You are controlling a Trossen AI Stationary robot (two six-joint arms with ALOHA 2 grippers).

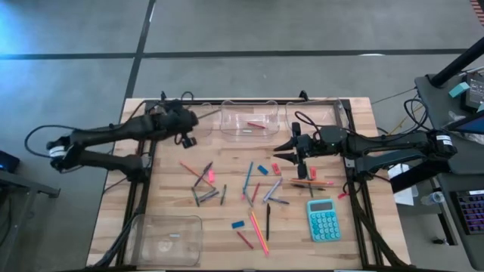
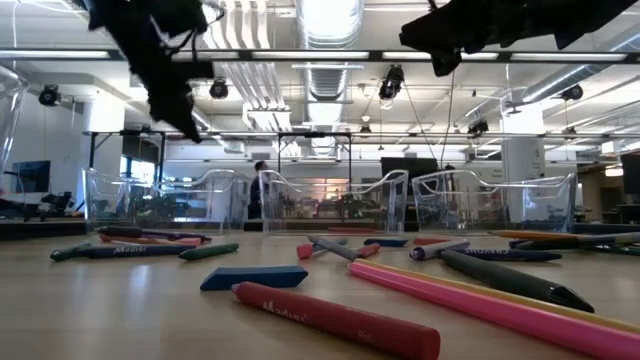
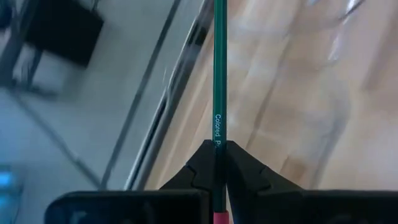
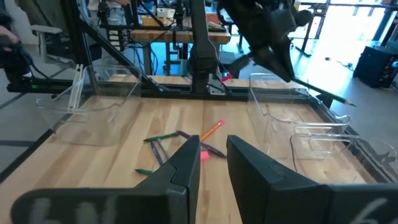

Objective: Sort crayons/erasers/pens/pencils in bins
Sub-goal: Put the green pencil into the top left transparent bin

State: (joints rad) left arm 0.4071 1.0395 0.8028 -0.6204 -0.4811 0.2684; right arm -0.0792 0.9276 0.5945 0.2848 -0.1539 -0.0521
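A: What did the left gripper [image 3: 217,163] have?

B: A green pencil [image 3: 218,74], clamped between fully closed fingers [image 3: 198,167]. Most of the shaft stuck out fwd past the tips; a pink end showed behind them. In the high view the gripper sat above the table's far-left corner, nr the bins [image 1: 249,121].

A: How would it handle?

B: Prob. light, stiff, smooth-lacquered. Held nr one end, so it could pivot or slip. A mid-shaft grip would've been steadier.

A: And the right gripper [image 4: 212,163]?

B: Fingers a narrow gap apart, nothing between them. Pencils, pens & crayons [image 1: 208,198] lay scattered on the table [image 1: 174,196] ahead of its tips.
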